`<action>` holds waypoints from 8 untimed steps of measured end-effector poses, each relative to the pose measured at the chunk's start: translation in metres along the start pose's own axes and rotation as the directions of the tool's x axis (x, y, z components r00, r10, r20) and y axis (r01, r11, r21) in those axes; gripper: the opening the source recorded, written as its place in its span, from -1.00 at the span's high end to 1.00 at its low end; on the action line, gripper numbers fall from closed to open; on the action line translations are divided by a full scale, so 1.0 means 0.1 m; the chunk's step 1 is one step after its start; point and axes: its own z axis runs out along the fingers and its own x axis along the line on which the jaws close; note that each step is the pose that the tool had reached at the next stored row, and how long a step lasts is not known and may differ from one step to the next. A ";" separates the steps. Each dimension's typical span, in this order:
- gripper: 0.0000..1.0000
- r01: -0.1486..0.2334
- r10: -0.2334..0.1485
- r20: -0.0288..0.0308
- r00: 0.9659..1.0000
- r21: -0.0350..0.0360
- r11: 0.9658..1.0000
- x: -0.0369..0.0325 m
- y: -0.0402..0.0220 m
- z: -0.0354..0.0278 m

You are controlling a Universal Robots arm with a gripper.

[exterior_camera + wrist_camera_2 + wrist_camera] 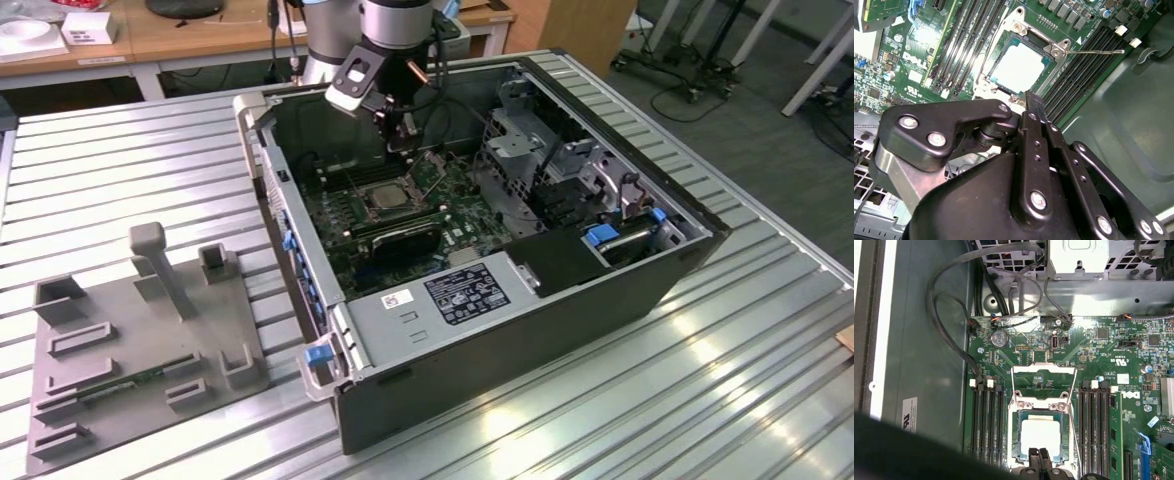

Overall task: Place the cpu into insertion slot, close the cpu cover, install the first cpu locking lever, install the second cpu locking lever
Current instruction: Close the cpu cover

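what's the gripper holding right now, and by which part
Nothing is held. The gripper is shut with no object between its fingers, tips at the edge of the cpu cover; the cpu lies in the uncovered socket beside it.

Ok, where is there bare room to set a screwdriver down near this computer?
Bare table slats lie off the exterior view's right of the computer case, and between the grey fixture tray and the table's far edge. Inside it's crowded: the gripper hangs by the cpu, cables beside.
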 end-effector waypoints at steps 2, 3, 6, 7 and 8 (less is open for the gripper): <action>0.79 0.000 0.000 0.000 1.000 0.000 1.000 0.000 0.001 -0.013; 0.79 0.000 0.000 0.000 1.000 0.000 1.000 0.001 0.001 -0.023; 0.79 0.000 0.000 0.000 1.000 0.000 1.000 0.002 0.003 -0.048; 0.79 0.000 0.000 0.000 1.000 0.000 1.000 0.002 0.003 -0.051; 0.79 0.000 0.000 0.000 1.000 0.000 1.000 0.002 0.003 -0.050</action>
